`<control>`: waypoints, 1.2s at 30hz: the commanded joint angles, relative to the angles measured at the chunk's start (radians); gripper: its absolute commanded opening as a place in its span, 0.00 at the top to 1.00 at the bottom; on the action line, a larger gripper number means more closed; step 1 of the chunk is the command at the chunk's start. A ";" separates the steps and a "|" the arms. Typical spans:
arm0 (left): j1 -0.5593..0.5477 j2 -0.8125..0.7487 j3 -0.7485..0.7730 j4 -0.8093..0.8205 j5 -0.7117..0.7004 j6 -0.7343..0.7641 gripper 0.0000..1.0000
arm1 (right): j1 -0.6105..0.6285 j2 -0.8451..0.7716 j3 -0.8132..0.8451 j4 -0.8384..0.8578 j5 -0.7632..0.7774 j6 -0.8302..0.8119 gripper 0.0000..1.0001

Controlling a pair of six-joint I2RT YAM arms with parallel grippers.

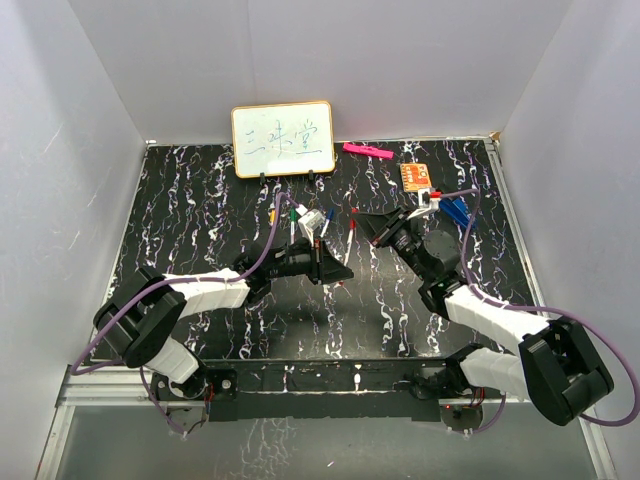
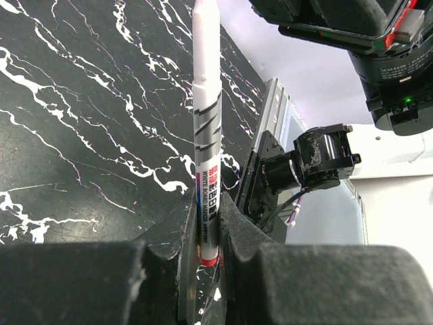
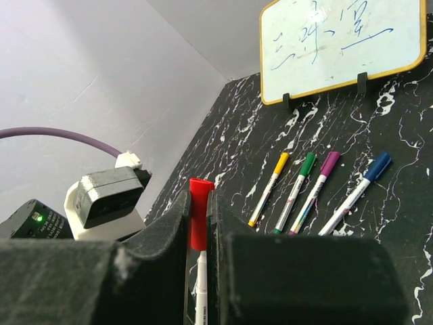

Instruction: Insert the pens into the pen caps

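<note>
My left gripper (image 2: 208, 203) is shut on the lower end of a thin white pen (image 2: 206, 122) with a red band at its base. The pen rises toward my right gripper (image 3: 200, 203), which is shut on the red pen cap (image 3: 200, 210). The pen's white shaft (image 3: 201, 284) meets the cap's lower end between the right fingers. In the top view both grippers (image 1: 330, 265) (image 1: 368, 225) face each other mid-table with the pen (image 1: 349, 250) between them. Several other pens lie side by side, wearing yellow (image 3: 269, 189), green (image 3: 298, 184), purple (image 3: 318, 186) and blue (image 3: 358, 189) caps.
A small whiteboard (image 1: 283, 139) stands at the back edge. A pink marker (image 1: 367, 151) and an orange card (image 1: 418, 177) lie at the back right, with blue items (image 1: 455, 210) beside the right arm. White walls close in three sides.
</note>
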 commanded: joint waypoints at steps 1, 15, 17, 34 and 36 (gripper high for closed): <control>-0.005 -0.004 0.037 0.034 0.002 0.009 1.00 | 0.022 0.003 -0.004 0.070 0.010 -0.003 1.00; -0.005 -0.072 0.014 0.045 -0.079 0.020 1.00 | 0.057 -0.015 -0.013 0.026 0.028 -0.034 1.00; -0.005 -0.076 0.020 0.037 -0.083 0.025 1.00 | 0.061 -0.020 -0.013 0.016 0.029 -0.042 1.00; -0.005 -0.075 0.018 0.026 -0.109 0.028 1.00 | 0.070 -0.078 -0.009 -0.066 0.022 -0.082 1.00; -0.005 -0.076 0.015 0.027 -0.111 0.028 1.00 | 0.070 -0.079 -0.007 -0.067 0.020 -0.082 1.00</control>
